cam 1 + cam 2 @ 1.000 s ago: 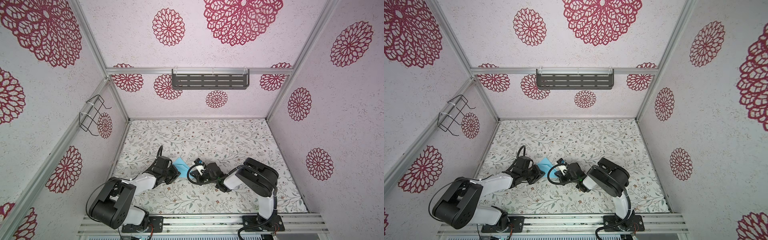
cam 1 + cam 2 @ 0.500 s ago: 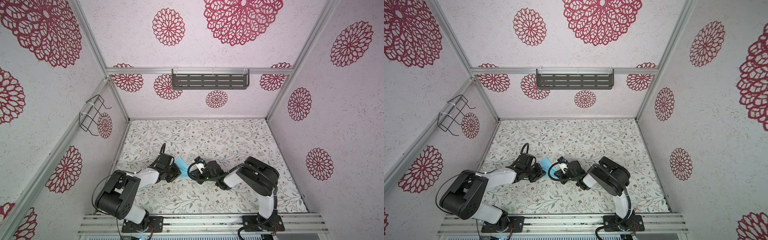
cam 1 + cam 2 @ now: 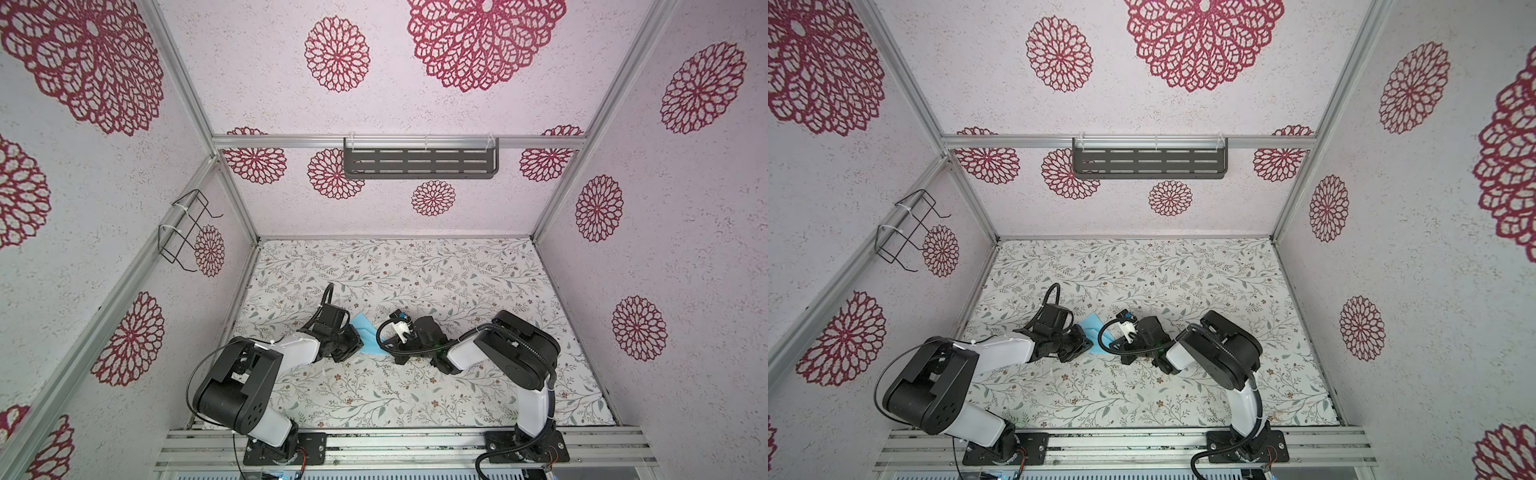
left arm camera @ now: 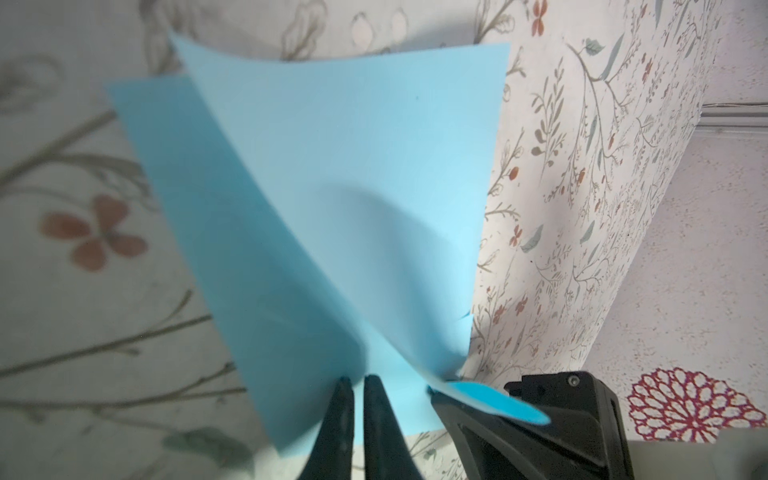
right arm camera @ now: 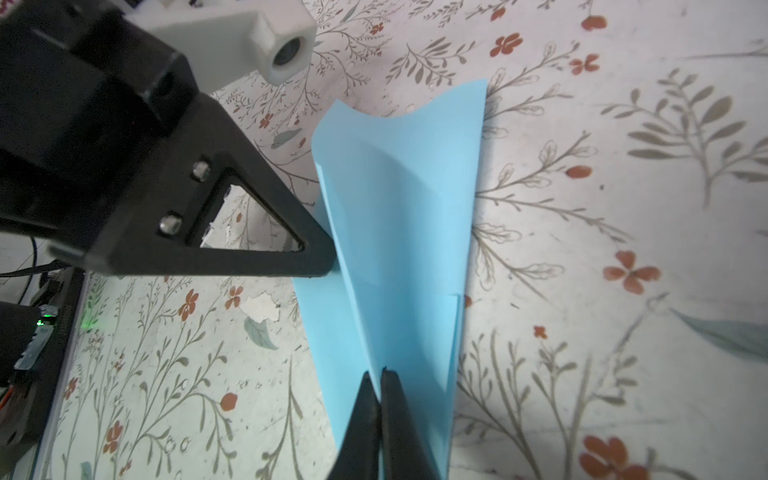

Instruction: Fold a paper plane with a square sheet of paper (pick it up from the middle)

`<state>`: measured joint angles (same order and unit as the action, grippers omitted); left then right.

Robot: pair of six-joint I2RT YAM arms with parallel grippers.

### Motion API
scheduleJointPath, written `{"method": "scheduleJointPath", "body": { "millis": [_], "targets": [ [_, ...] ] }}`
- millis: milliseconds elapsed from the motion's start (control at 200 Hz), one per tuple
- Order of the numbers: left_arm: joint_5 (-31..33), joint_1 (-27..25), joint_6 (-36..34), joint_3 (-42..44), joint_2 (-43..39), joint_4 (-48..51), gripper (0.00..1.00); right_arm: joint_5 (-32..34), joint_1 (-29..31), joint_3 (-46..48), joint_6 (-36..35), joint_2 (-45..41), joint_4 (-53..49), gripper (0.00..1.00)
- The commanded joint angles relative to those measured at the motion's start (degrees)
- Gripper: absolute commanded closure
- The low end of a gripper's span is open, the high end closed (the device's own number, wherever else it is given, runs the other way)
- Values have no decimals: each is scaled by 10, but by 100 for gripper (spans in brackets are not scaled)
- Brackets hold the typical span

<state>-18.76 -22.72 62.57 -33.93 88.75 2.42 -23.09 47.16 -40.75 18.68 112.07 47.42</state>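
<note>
The light-blue square sheet of paper (image 3: 368,335) (image 3: 1093,332) lies on the floral table between both grippers, bent into a loose V with a raised ridge (image 5: 399,232). My left gripper (image 4: 357,380) (image 3: 360,341) is nearly shut over the sheet (image 4: 332,174), with only a thin slit between its fingers. My right gripper (image 5: 378,372) (image 3: 384,345) pinches the ridge from the opposite side, its jaws pressed together. In the right wrist view the left gripper's fingertip (image 5: 320,266) touches the sheet's side. No paper plane is in view.
A floral mat (image 3: 415,270) covers the table inside patterned walls. A dark slotted shelf (image 3: 419,162) hangs on the back wall and a wire rack (image 3: 185,232) on the left wall. An aluminium rail (image 3: 395,444) with both arm bases runs along the front.
Both grippers have hardly moved, with the paper still between them. The left arm's elbow has swung rightward.
</note>
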Motion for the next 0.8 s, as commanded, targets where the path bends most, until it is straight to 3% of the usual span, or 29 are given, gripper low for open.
{"method": "scheduleJointPath", "body": {
  "millis": [0, 250, 796],
  "targets": [
    [-5, 0, 0, -7, -17, -17, 84, -19, -3, -16, 25, -5, -15, 95],
    [-17, -1, 5, -3, -14, -42, 67, -24, -9, -30, 72, 1, -43, 94],
    [29, -8, -16, -71, 51, 80, 57, -39, -14, -42, 109, 5, -65, 91]
  ]
}}
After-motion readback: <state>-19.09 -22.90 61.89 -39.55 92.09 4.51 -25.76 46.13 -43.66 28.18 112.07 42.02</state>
